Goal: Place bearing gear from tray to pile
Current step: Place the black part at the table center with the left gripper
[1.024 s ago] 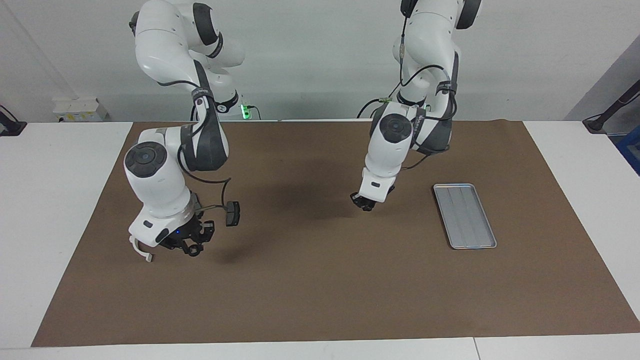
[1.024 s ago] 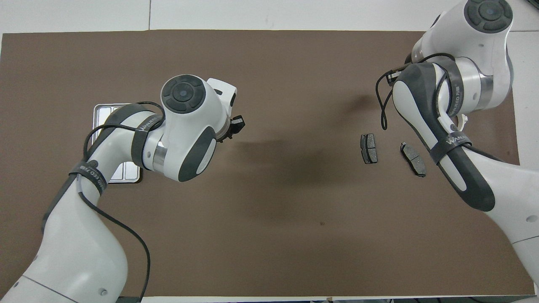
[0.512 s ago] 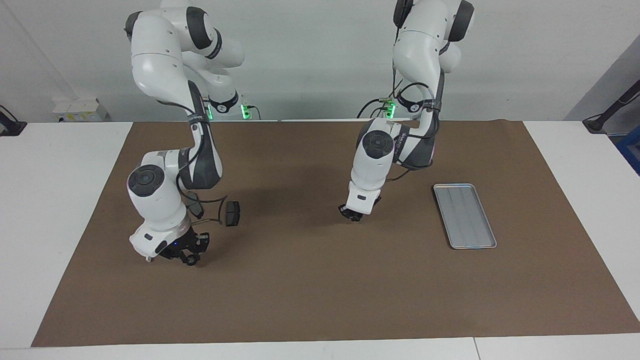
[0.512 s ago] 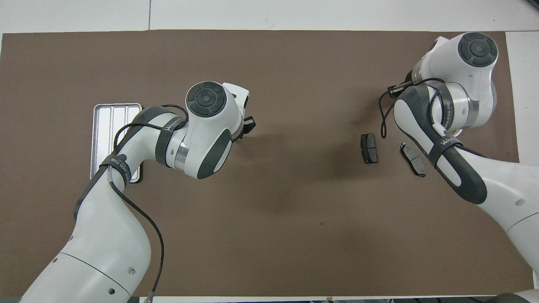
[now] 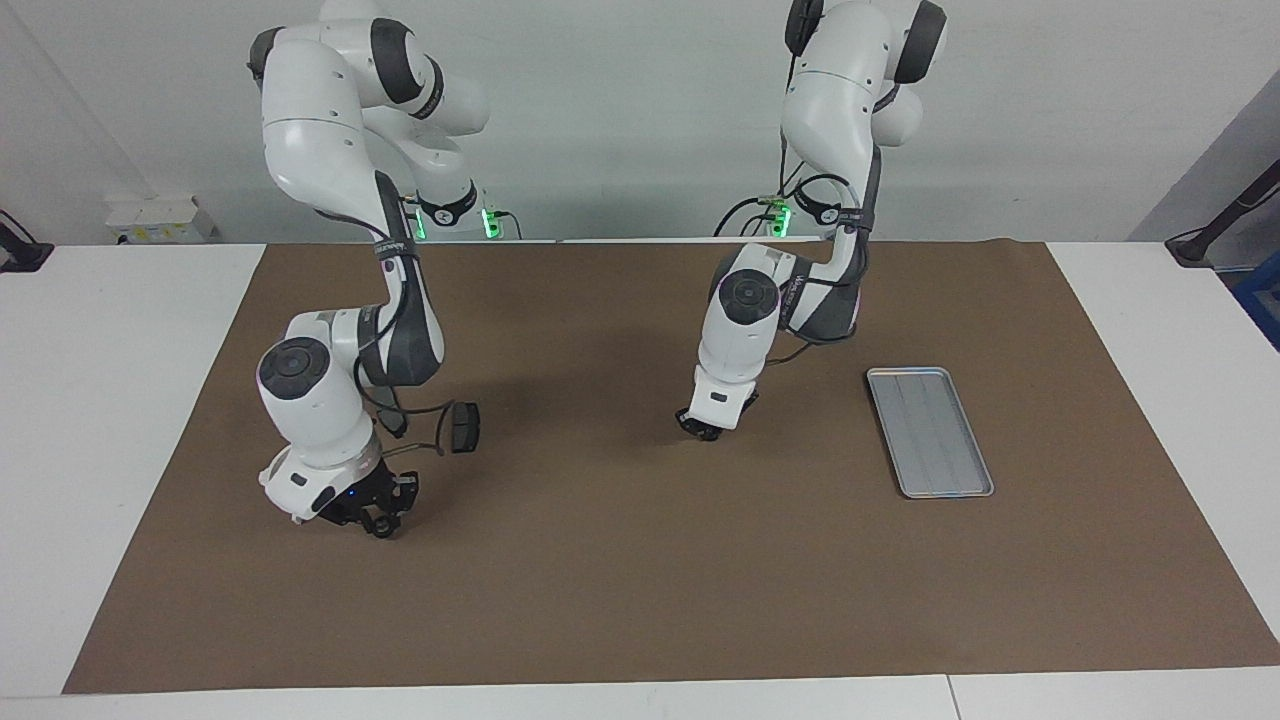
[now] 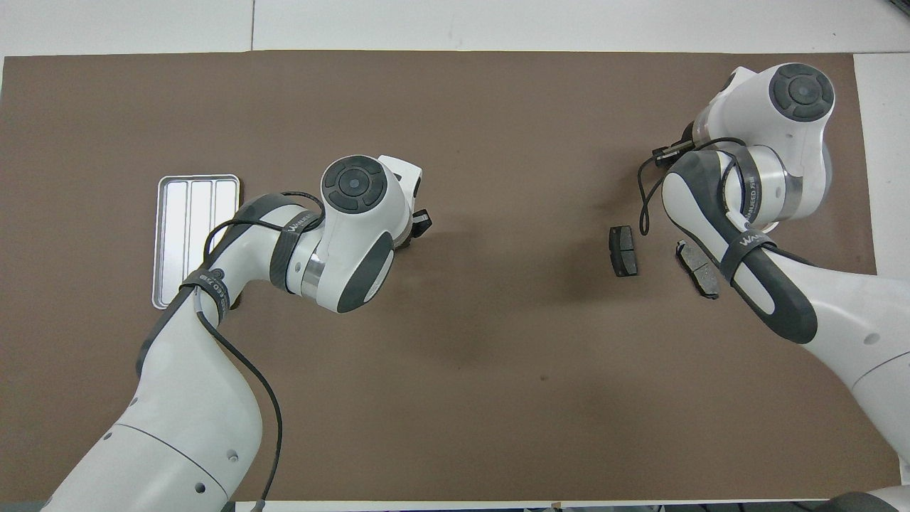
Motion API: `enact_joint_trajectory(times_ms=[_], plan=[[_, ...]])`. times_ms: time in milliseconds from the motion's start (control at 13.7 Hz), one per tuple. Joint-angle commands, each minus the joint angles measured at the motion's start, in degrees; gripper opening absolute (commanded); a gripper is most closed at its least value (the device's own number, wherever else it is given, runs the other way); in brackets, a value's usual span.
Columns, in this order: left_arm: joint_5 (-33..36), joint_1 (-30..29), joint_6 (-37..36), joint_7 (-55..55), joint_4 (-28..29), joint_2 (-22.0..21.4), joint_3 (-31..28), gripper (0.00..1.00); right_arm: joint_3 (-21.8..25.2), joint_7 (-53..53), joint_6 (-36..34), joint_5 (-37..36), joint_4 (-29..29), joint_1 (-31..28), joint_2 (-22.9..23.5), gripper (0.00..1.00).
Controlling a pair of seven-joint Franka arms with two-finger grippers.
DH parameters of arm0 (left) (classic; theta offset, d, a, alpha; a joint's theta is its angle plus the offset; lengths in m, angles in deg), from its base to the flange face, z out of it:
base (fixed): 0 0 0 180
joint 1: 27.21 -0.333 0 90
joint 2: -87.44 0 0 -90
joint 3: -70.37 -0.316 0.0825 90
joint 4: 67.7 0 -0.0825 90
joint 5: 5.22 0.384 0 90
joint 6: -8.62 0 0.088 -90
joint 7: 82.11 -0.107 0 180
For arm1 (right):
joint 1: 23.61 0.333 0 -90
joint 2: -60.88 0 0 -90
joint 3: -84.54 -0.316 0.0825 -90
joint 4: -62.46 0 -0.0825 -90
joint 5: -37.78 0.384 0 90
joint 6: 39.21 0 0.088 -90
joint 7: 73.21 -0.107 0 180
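A flat silver-grey ridged metal tray [image 6: 190,213] lies toward the left arm's end of the brown mat [image 6: 455,355]; two dark grey brake pads [image 6: 623,250] lie well apart from it.

A robotics lab: two arms [image 5: 330,390] working over a brown mat [image 5: 640,560] on white tables [image 5: 110,400], bare wall at top.

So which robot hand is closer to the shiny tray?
The left one. The left hand hangs low over the brown mat beside the tray. The right hand is down at the right arm's end of the table.
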Motion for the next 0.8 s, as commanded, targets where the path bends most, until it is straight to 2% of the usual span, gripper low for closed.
enact_joint_trajectory(times_ms=[0,73,146,220,366,439,732], plan=[[-0.5,1.1,1.1,0.7,1.1,-0.2,-1.0,0.26,-0.8,0.4,1.1,0.9,-1.1,-0.3,-0.8,1.00],[-0.5,1.2,0.2,0.8,0.7,-0.2,-1.1,0.83,-0.8,-0.5,0.3,0.9,-1.1,0.0,-1.3,1.00],[-0.3,1.0,-0.7,0.8,-0.2,-0.4,-1.3,1.00,-0.9,-1.1,-0.3,0.9,-1.0,0.7,-1.7,1.00],[-0.3,0.0,-1.6,0.8,-0.9,-1.2,-1.8,1.00,-0.9,-1.2,-1.4,0.9,-0.9,1.2,-2.4,1.00],[-0.2,-2.8,-6.2,-0.3,-0.7,-7.7,-4.3,1.00,-1.0,-3.4,-4.5,0.9,-0.8,2.1,-4.2,1.00],[-0.2,-6.0,-9.5,-2.4,-0.3,-11.9,-4.3,1.00,-1.0,-6.0,-7.1,0.9,-0.7,3.7,-5.4,1.00],[-0.2,-18.9,-25.3,-23.0,-0.5,-23.4,-4.3,1.00,-1.1,-26.9,-15.6,1.2,-0.2,12.8,-9.9,1.00]])
